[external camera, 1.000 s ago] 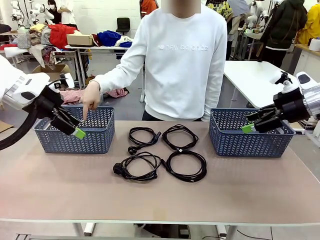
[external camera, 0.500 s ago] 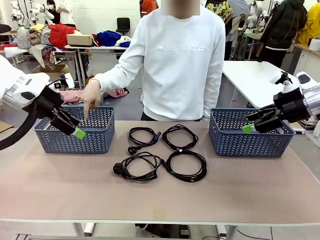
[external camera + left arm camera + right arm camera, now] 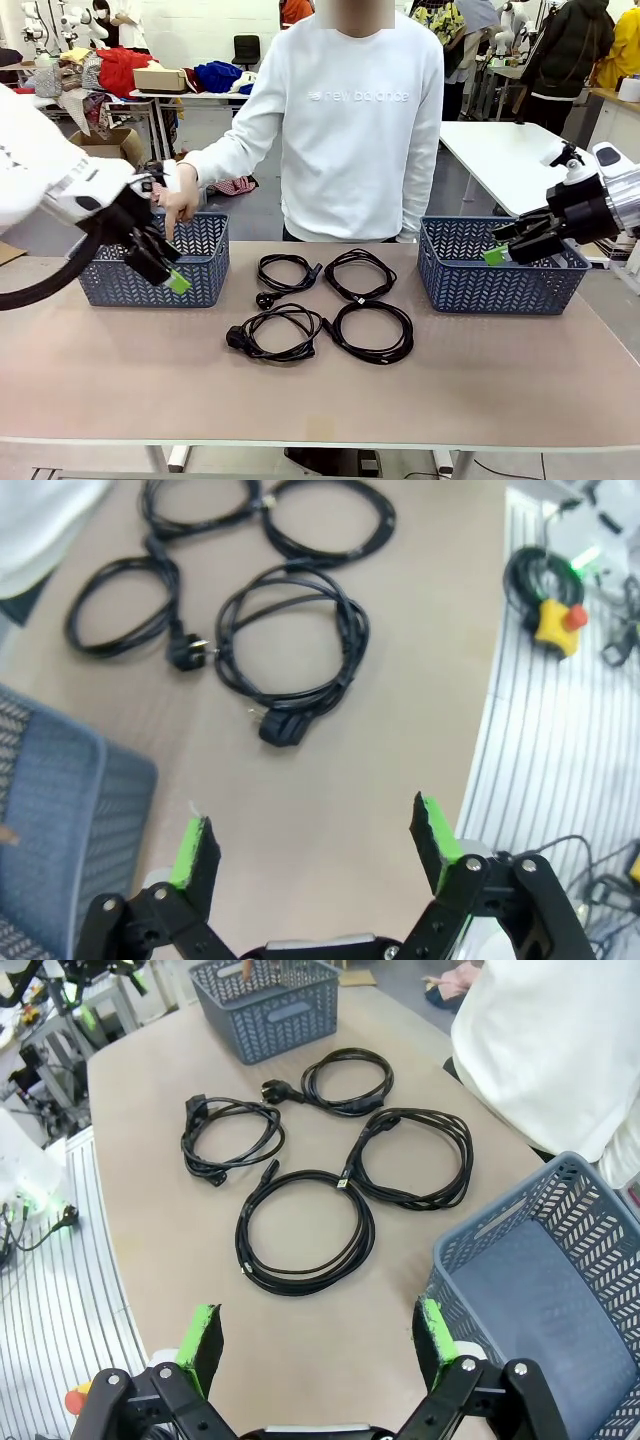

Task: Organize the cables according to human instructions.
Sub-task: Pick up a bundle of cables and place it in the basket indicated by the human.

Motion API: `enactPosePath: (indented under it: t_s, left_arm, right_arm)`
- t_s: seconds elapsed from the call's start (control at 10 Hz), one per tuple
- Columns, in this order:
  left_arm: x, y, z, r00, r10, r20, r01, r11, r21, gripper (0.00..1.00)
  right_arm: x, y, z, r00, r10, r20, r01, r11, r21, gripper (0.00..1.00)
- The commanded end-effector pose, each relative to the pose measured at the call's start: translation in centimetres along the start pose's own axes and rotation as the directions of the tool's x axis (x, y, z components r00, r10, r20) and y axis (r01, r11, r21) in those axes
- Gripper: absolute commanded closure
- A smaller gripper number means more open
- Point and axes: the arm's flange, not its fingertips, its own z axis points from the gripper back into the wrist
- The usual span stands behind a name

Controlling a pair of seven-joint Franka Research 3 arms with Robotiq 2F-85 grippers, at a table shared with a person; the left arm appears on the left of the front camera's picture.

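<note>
Several cables lie as black coiled loops mid-table: back left (image 3: pixel 287 272), back right (image 3: pixel 359 274), front left (image 3: pixel 277 333) with a chunky plug, front right (image 3: pixel 372 331). My left gripper (image 3: pixel 172 268) hangs open in front of the left blue basket (image 3: pixel 205 272), left of the cables. The left wrist view looks down on the plugged coil (image 3: pixel 290 655) ahead of the open left gripper (image 3: pixel 315 840). My right gripper (image 3: pixel 498 243) stands open over the right blue basket (image 3: pixel 500 290). In the right wrist view the coils (image 3: pixel 303 1230) lie beyond the open right gripper (image 3: pixel 315 1345).
A person in a white sweatshirt stands at the far side, one hand (image 3: pixel 178 205) pointing a finger down into the left basket, close to my left gripper. Bare table lies in front of the cables. The right basket (image 3: pixel 540 1280) is empty.
My left arm has swung right and forward, so its gripper now sits before the left basket's front wall. The person's hand stays pointing into that basket. The right arm has not moved.
</note>
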Motion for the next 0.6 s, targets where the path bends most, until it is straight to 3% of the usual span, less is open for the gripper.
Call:
enactPosePath:
  t_s: [0.0, 0.3, 0.5]
  left_arm:
    - [1.9, 0.2, -2.7, 0.987, -0.148, -0.070, 0.145, 0.988, -0.045, 0.00]
    - [3.8, -1.2, -8.4, 0.938, -0.304, -0.166, 0.290, 0.951, -0.106, 0.00]
    - [4.1, -1.2, -11.1, 0.915, -0.360, -0.181, 0.343, 0.932, -0.121, 0.00]
  right_arm:
    - [-0.1, -0.5, -0.3, 0.999, 0.031, 0.027, -0.031, 1.000, 0.000, 0.00]
    - [-0.1, -0.5, -0.3, 0.999, 0.031, 0.027, -0.031, 1.000, 0.000, 0.00]
    - [-0.1, -0.5, -0.3, 0.999, 0.031, 0.027, -0.031, 1.000, 0.000, 0.00]
